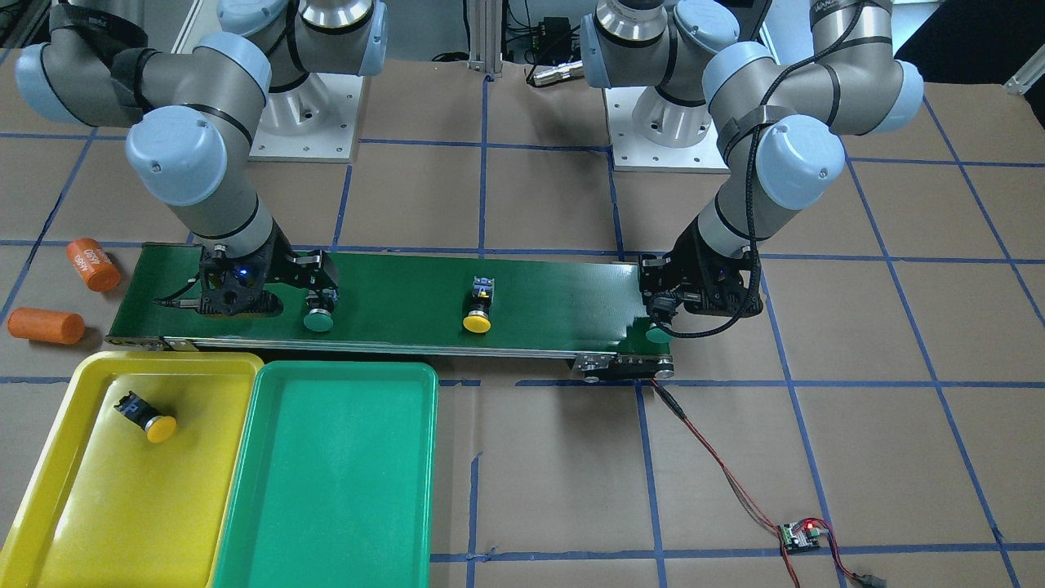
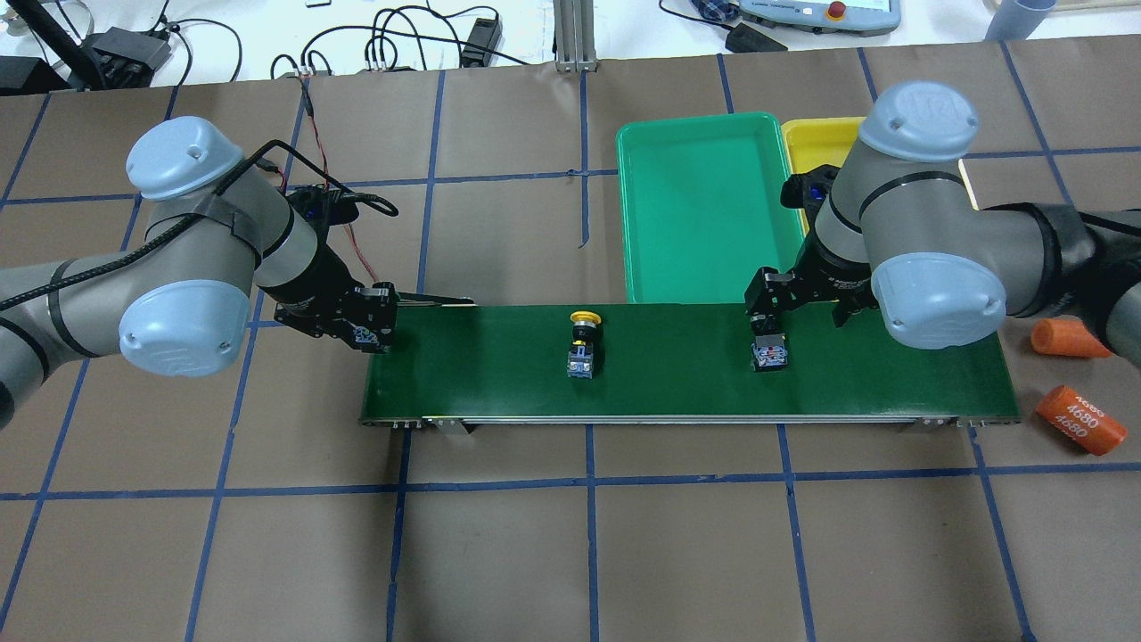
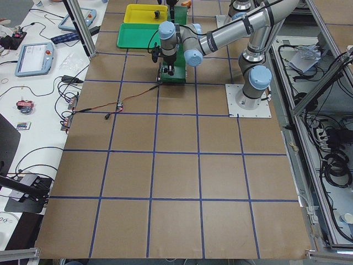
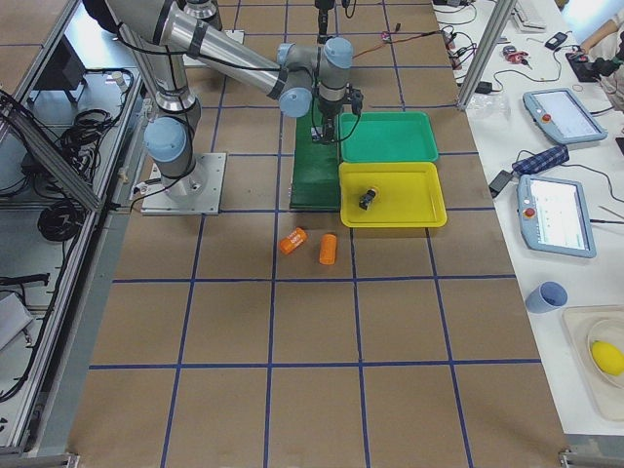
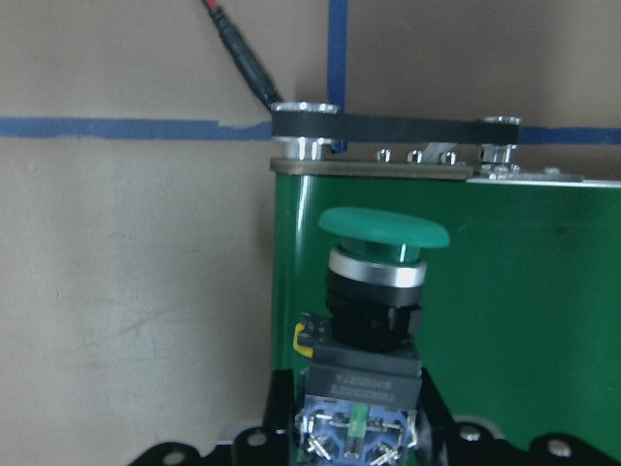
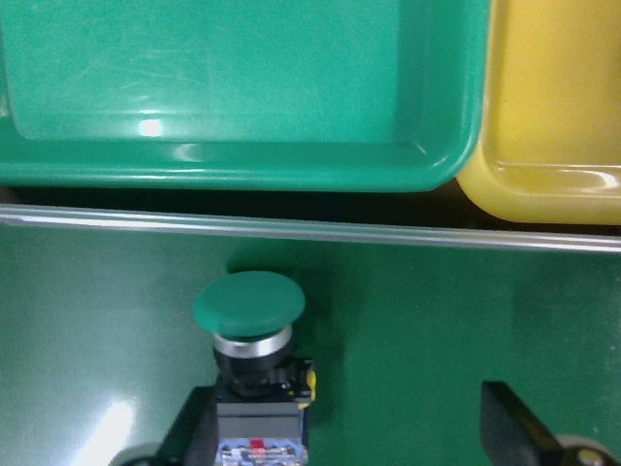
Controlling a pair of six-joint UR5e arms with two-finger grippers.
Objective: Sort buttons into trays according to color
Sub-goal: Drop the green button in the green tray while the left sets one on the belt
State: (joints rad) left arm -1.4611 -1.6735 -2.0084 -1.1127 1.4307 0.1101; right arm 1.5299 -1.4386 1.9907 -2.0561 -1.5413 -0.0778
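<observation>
A green button [image 5: 374,291] sits between the fingers of my left gripper [image 5: 359,427], which is shut on its body at the conveyor belt's end [image 1: 657,333]. Further along the belt, a second green button [image 6: 250,335] lies beside one finger of my open right gripper [image 6: 349,437], close to the belt edge facing the trays [image 1: 318,320]. A yellow button [image 1: 478,314] lies mid-belt, untouched. Another yellow button [image 1: 147,416] rests in the yellow tray [image 1: 98,506]. The green tray [image 1: 343,490] beside it holds nothing.
The dark-green conveyor belt [image 1: 555,294] runs across the table, with both trays against its operator-side edge. Two orange cylinders [image 1: 94,264] [image 1: 46,325] lie past the belt's end near the yellow tray. A small circuit board with red wires [image 1: 804,535] lies on the table.
</observation>
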